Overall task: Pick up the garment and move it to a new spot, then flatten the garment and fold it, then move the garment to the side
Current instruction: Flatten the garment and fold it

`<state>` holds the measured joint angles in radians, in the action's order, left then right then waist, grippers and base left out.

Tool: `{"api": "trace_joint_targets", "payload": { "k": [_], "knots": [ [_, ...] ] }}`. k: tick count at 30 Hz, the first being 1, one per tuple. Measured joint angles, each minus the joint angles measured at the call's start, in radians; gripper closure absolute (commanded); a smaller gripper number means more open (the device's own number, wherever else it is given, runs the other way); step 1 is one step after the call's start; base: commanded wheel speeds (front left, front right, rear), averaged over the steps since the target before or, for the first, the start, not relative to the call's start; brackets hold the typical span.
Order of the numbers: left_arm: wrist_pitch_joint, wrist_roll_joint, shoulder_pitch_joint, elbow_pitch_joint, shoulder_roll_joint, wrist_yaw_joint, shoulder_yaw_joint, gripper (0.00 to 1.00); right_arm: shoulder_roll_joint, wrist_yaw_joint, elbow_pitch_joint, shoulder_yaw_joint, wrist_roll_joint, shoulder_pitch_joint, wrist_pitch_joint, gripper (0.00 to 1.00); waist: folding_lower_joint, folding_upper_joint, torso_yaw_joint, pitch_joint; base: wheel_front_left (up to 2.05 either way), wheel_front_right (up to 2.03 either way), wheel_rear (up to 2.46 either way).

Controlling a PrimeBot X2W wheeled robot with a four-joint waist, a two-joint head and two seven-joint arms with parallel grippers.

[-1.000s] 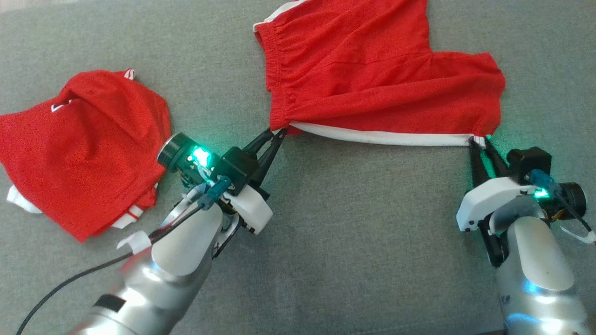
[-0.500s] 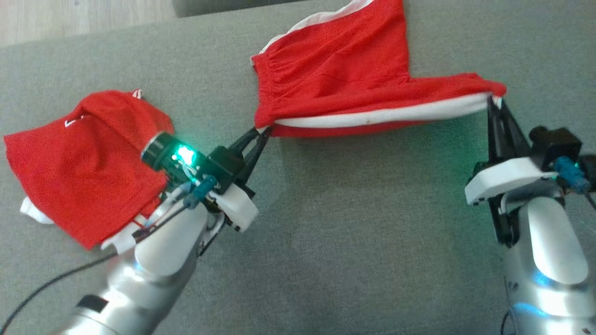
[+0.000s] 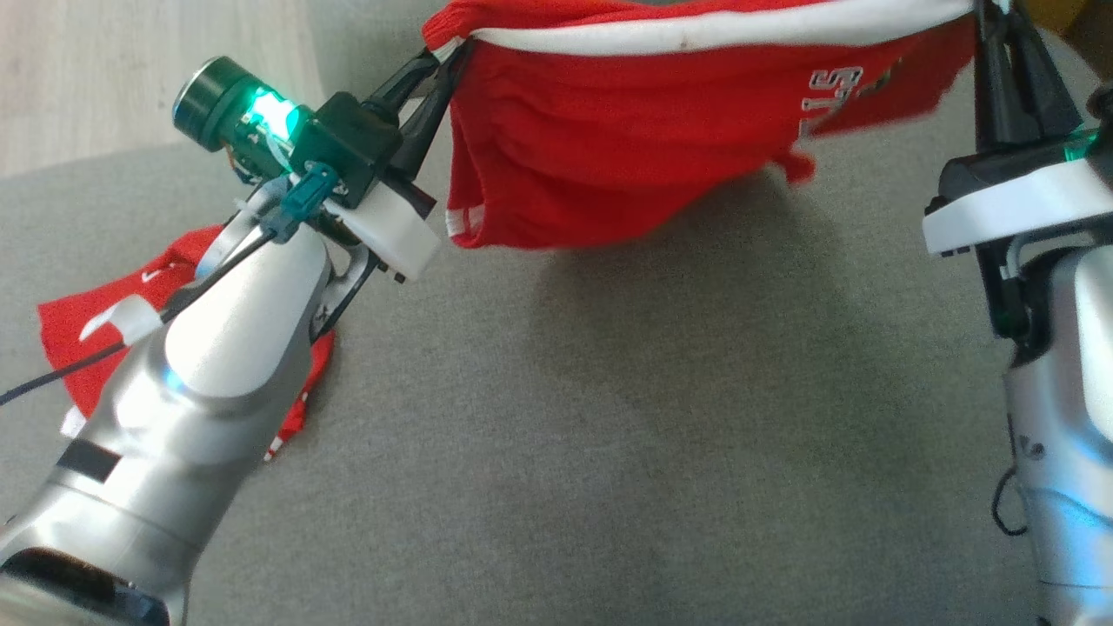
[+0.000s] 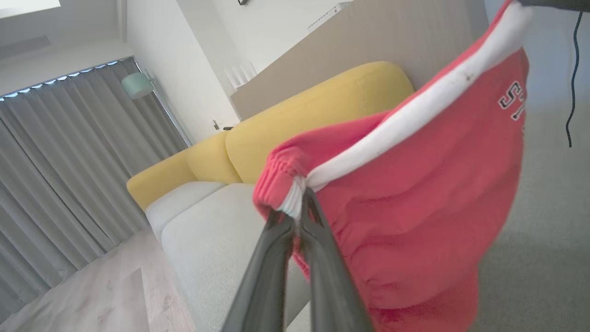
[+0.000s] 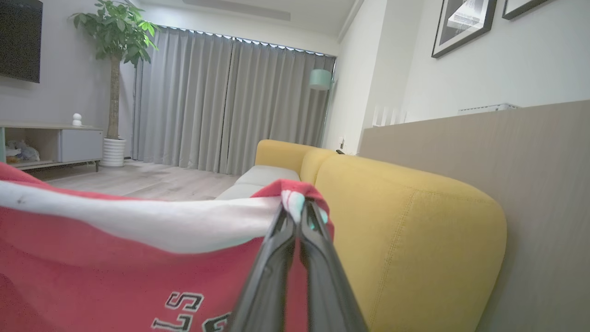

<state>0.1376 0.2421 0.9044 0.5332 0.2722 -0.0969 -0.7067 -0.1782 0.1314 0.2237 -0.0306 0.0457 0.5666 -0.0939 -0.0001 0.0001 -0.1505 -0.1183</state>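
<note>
A pair of red shorts (image 3: 626, 148) with a white side stripe and lettering hangs in the air above the grey cushion (image 3: 609, 452), stretched between both grippers. My left gripper (image 3: 443, 56) is shut on the waistband corner, where its fingers (image 4: 295, 230) pinch the gathered elastic of the shorts (image 4: 415, 207). My right gripper (image 3: 987, 13) is shut on the opposite leg-hem corner at the top right; its fingers (image 5: 295, 230) clamp the white stripe of the shorts (image 5: 115, 267). The cloth sags below the taut stripe.
A second red garment (image 3: 78, 330) lies crumpled on the cushion at the left, partly hidden behind my left forearm. Wooden floor (image 3: 130, 78) shows beyond the cushion's far left edge. A yellow sofa (image 5: 392, 221) stands behind.
Both grippers have raised the shorts off the cushion, so they now hang stretched in the air. The head camera has tilted upward, shifting the whole picture.
</note>
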Motion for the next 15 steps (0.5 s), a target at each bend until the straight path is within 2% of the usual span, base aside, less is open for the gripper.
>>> {"api": "trace_joint_targets", "payload": {
  "k": [7, 13, 15],
  "knots": [
    [-0.027, 0.009, -0.008, -0.078, 0.018, 0.007, 0.001, 1.00, -0.037, 0.000, -0.093, -0.017, 0.029, -0.017, 0.042, 1.00, -0.0001, 0.0000, 0.014, 0.061, 0.00, 0.00, 0.00],
    [-0.094, 0.050, -0.072, -0.239, 0.066, 0.028, 0.018, 1.00, -0.053, 0.000, -0.240, 0.015, 0.042, -0.142, 0.103, 1.00, -0.0001, 0.0000, 0.037, 0.086, 0.00, 0.00, 0.00],
    [-0.149, 0.068, -0.111, -0.325, 0.092, 0.037, 0.024, 1.00, -0.053, 0.000, -0.308, 0.028, 0.043, -0.191, 0.144, 1.00, -0.0002, 0.0000, 0.046, 0.076, 0.00, 0.00, 0.00]
  ]
}}
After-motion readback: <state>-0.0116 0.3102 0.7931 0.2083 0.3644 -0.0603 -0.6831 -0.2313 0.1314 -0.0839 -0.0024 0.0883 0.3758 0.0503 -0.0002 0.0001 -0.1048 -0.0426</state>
